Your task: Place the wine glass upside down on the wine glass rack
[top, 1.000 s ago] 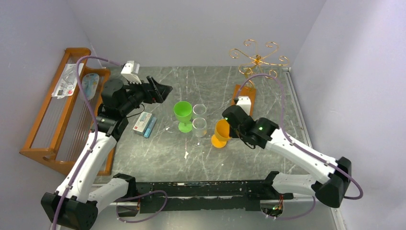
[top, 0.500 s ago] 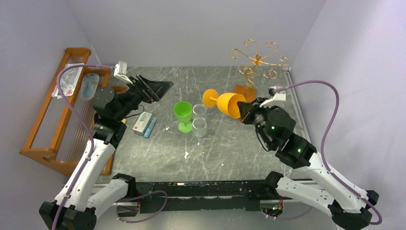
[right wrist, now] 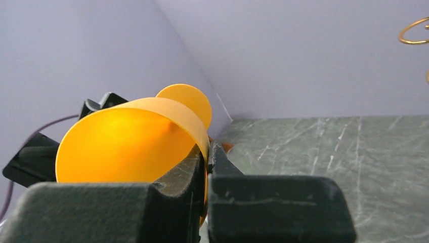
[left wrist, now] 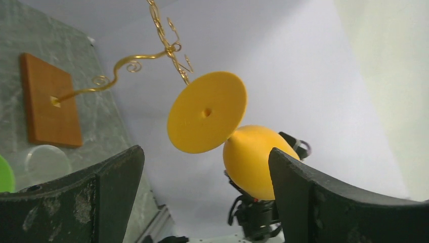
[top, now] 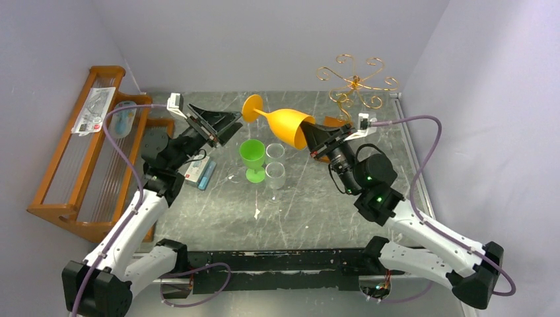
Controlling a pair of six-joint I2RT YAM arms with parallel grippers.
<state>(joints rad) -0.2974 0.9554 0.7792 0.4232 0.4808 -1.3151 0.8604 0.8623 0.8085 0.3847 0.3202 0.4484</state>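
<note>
We are pinching the orange plastic wine glass (top: 289, 128) by its rim in our right hand (top: 317, 140), sideways above the tabletop (top: 317, 205); our left hand (top: 221, 125) is hanging spread wide.

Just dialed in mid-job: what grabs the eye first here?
An orange wine glass hangs sideways over the far middle of the table, the right gripper with jaws shut on its rim, its foot pointing at the wide-open left gripper. The gold wire rack stands at the far right corner.
</note>
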